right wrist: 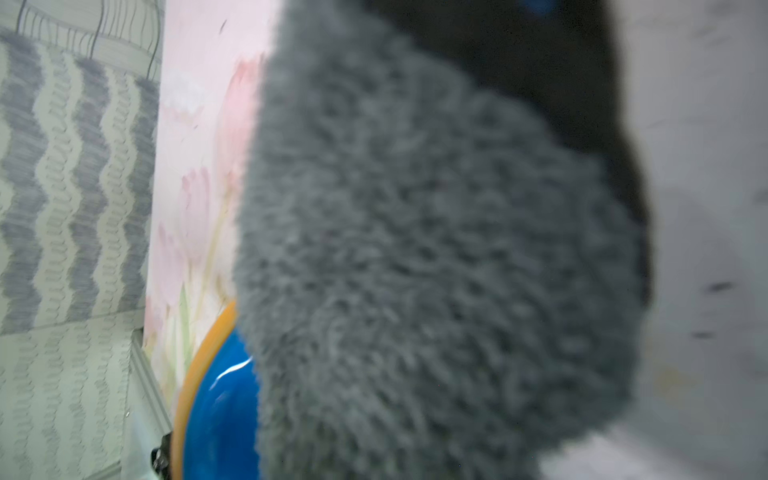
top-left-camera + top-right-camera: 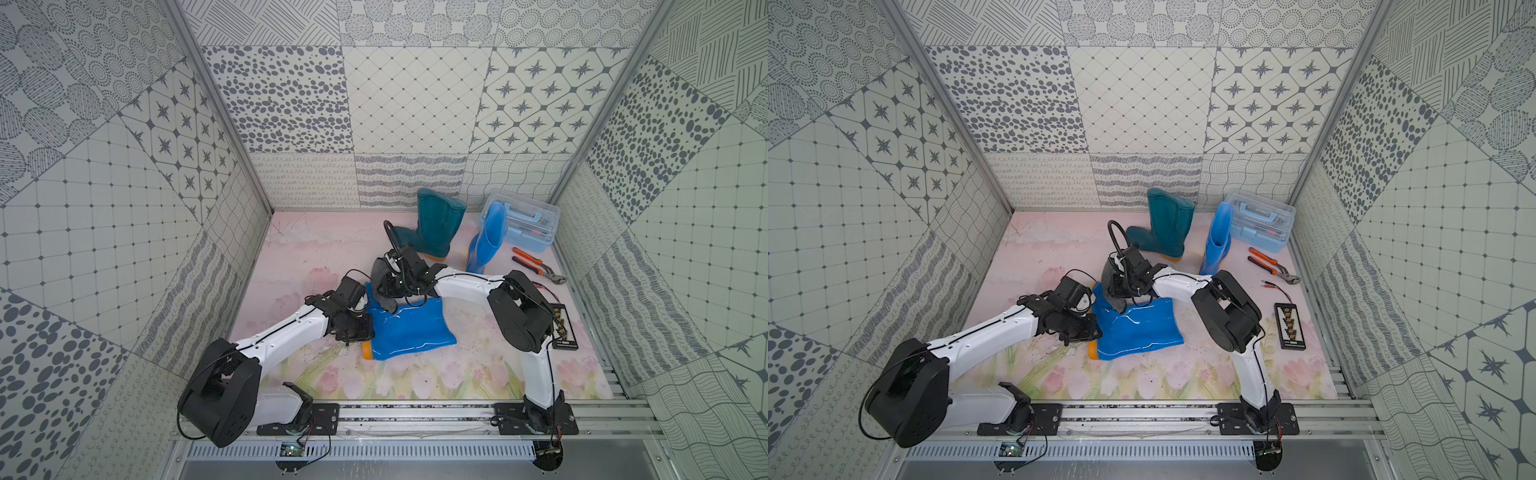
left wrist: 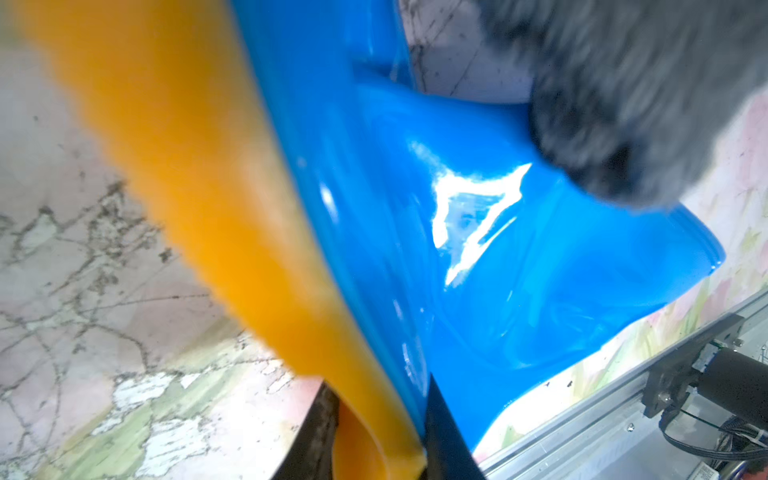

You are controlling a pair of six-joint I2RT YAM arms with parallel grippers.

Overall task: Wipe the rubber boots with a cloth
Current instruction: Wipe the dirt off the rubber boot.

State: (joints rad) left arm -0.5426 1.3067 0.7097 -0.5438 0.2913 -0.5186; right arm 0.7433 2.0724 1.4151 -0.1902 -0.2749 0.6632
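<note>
A bright blue rubber boot (image 2: pixel 411 332) (image 2: pixel 1138 328) lies on its side mid-table, its orange sole (image 3: pixel 187 166) towards the left arm. My left gripper (image 2: pixel 362 332) (image 3: pixel 378 440) is shut on the sole's heel edge, one dark finger (image 3: pixel 446 440) on each side. Held in my right gripper (image 2: pixel 386 291), the dark grey cloth (image 2: pixel 383 282) (image 1: pixel 436 270) hangs onto the boot's foot part (image 1: pixel 220 407) and hides the fingers. Upright at the back stand a teal boot (image 2: pixel 436 224) and a second blue boot (image 2: pixel 486 241).
A clear blue toolbox (image 2: pixel 523 224) sits at the back right, right behind the second blue boot. Orange-handled pliers (image 2: pixel 536 266) and a black connector board (image 2: pixel 563 328) lie along the right edge. The aluminium rail (image 2: pixel 415 415) runs across the front. Patterned walls close three sides.
</note>
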